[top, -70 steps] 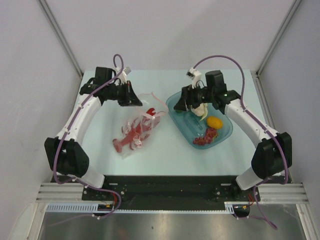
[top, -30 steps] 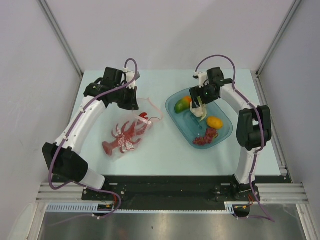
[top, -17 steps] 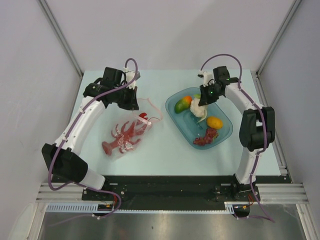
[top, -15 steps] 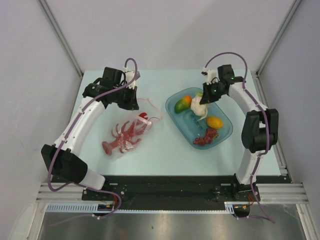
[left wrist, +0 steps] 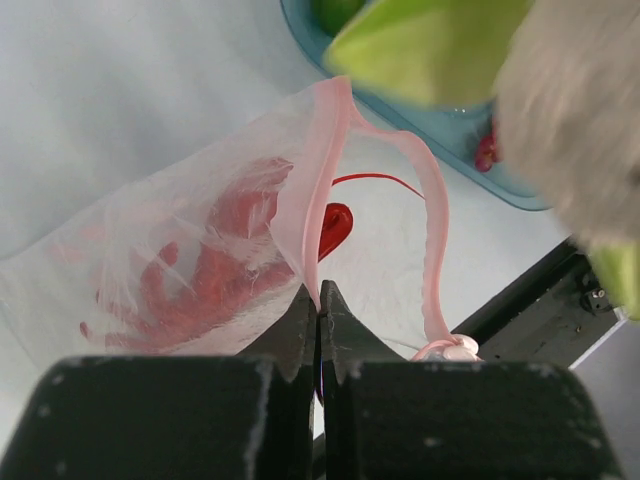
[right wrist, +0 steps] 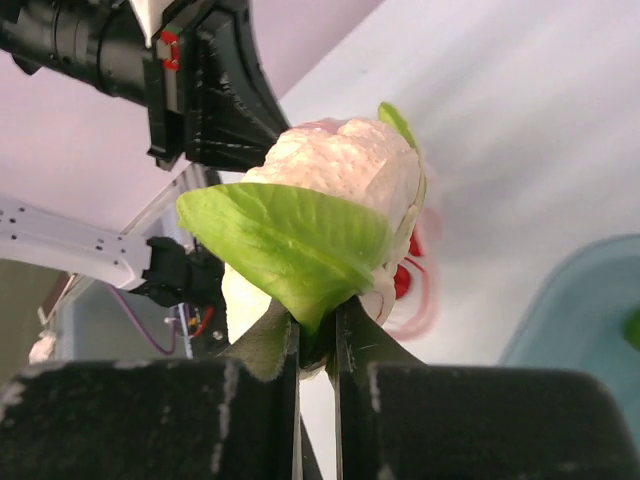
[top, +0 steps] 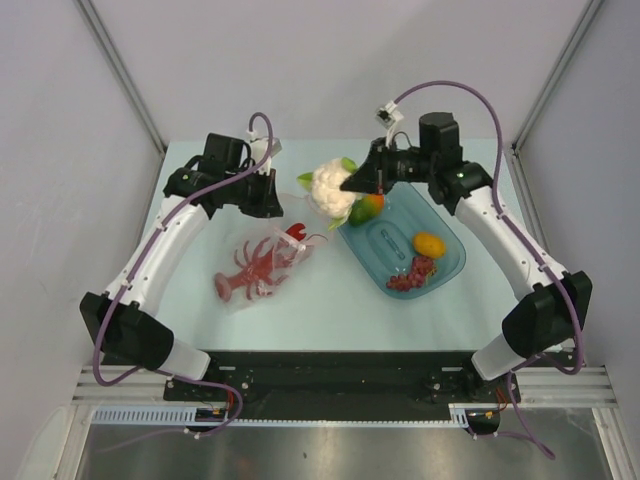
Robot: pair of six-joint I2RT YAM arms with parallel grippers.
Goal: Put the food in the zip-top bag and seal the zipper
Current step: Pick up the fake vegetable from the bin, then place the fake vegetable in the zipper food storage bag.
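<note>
One down — the lobster (top: 250, 276) sits inside the zip-top bag (left wrist: 125, 225), the left jaws clamped on its mouth edge. Midair beside the bowl (top: 385, 242), the right jaws grip the cauliflower (top: 328, 187); other food (top: 428, 243) waits there — zipper (left wrist: 432, 215) unsealed.

One clear bag (top: 305, 252) lies at centre left, with one red lobster (top: 250, 274) in it. One blue bowl (top: 385, 245) at centre right holds three foods: one yellow fruit (top: 429, 243), one green-orange piece (top: 366, 208) and one dark red clump (top: 410, 274). One cauliflower (top: 328, 186) shows above centre. There are two robot arms: a left arm (top: 160, 245) and a right arm (top: 505, 240)
</note>
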